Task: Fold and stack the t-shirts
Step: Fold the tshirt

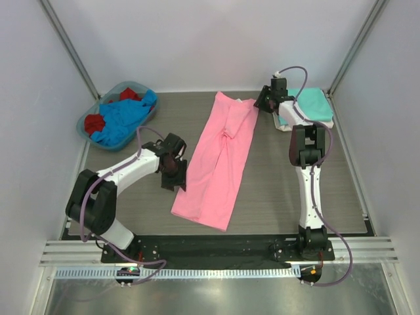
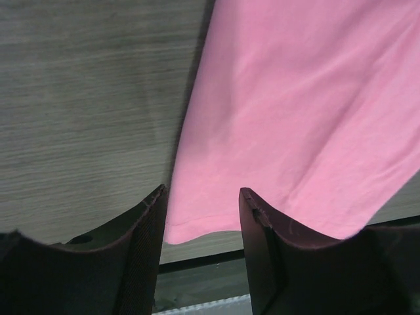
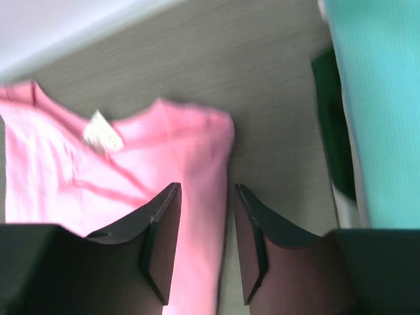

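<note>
Spread flat along the middle of the table (image 1: 289,190): pink shirt (image 1: 220,157), narrowed to a long strip, collar at the far end (probably ready for a crosswise fold). Left gripper (image 1: 174,177) just beside its left edge, toward the near corner, fingers apart, holding nothing. Right gripper (image 1: 266,102) by the far right shoulder, fingers likewise apart and empty. Opposite ends covered, likely for bringing hem to collar. Teal shirt (image 1: 312,102) folded at far right as the stack; blue shirt (image 1: 125,118) and red shirt (image 1: 95,123) heaped in the basket (image 1: 82,126).
</note>
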